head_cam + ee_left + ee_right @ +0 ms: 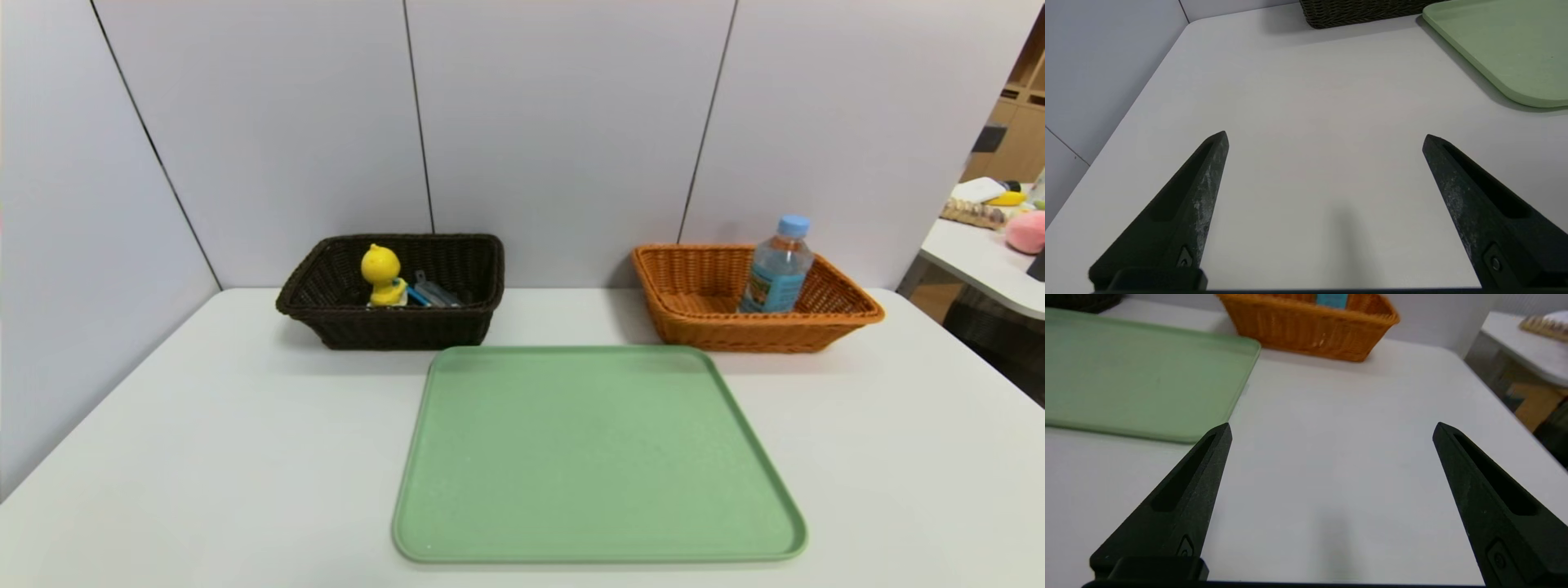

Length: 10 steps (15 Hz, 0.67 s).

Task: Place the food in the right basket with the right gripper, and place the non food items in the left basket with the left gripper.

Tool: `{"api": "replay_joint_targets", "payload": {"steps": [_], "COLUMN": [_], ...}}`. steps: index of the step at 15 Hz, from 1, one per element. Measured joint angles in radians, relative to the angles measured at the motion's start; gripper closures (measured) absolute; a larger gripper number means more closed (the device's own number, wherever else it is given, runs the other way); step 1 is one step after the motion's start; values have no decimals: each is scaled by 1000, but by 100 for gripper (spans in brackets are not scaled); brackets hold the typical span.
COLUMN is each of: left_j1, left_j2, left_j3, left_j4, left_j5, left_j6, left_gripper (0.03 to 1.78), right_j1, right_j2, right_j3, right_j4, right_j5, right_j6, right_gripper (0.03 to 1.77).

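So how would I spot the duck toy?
Look at the white table, behind the green tray. In the dark brown basket at its far left stands the duck toy, the only bright yellow thing there.

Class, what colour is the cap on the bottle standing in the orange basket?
Light blue; the bottle cap shows best in the head view.

White table (204, 457) bears green tray (596, 457); dark basket (392, 327); orange basket (718, 327).

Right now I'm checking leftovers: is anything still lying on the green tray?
No, the green tray is bare in the head view.
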Motion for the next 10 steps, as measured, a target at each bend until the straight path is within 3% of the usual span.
{"api": "replay_joint_targets", "payload": {"steps": [4,10], "left_j1": [0,0], "left_j2": [-1,-1], "left_j3": [0,1], "left_j4": [3,3], "left_j5": [3,3], "left_j6": [-12,-13], "left_gripper": [12,12], "right_j1": [0,0], "right_j2": [0,0], "right_j3": [1,3], "right_j4": [-12,-12], "right_j5": [-16,-24], "right_j6": [96,108], "right_gripper": [11,11]}}
